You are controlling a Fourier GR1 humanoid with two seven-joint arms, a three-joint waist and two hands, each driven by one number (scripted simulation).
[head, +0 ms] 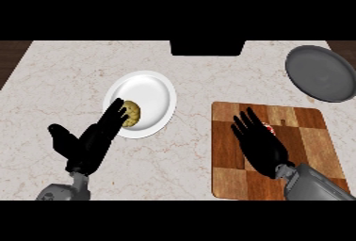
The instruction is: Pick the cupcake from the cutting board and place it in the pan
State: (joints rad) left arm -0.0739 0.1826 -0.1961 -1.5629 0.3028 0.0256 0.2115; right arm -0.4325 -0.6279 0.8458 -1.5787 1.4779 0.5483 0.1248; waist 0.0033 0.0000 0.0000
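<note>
Counter (69, 70): a pale marbled top was seen, carrying everything else.
Board (306, 136): a checkered wooden cutting board was laid at the right, near the lower edge of the view.
Pan (319, 73): a round grey pan was set at the upper right, beyond the board and apart from it.
Plate (149, 94): a white plate was placed left of centre, well apart from the board.
Left robot hand (94, 141): it was held over the counter with straight, spread fingers, released and grasping nothing; its fingertips overlapped the plate's lower left rim and the cookie.
Right robot hand (261, 143): it was stretched over the board, fingers straight and pointing away, released and clasping nothing.
Cookie (132, 114): a brown cookie was lying on the plate's lower left part, partly covered by the left fingertips.
Cupcake (269, 129): only a small red and white sliver was seen on the board, just beside the right fingers and mostly hidden by them.
</note>
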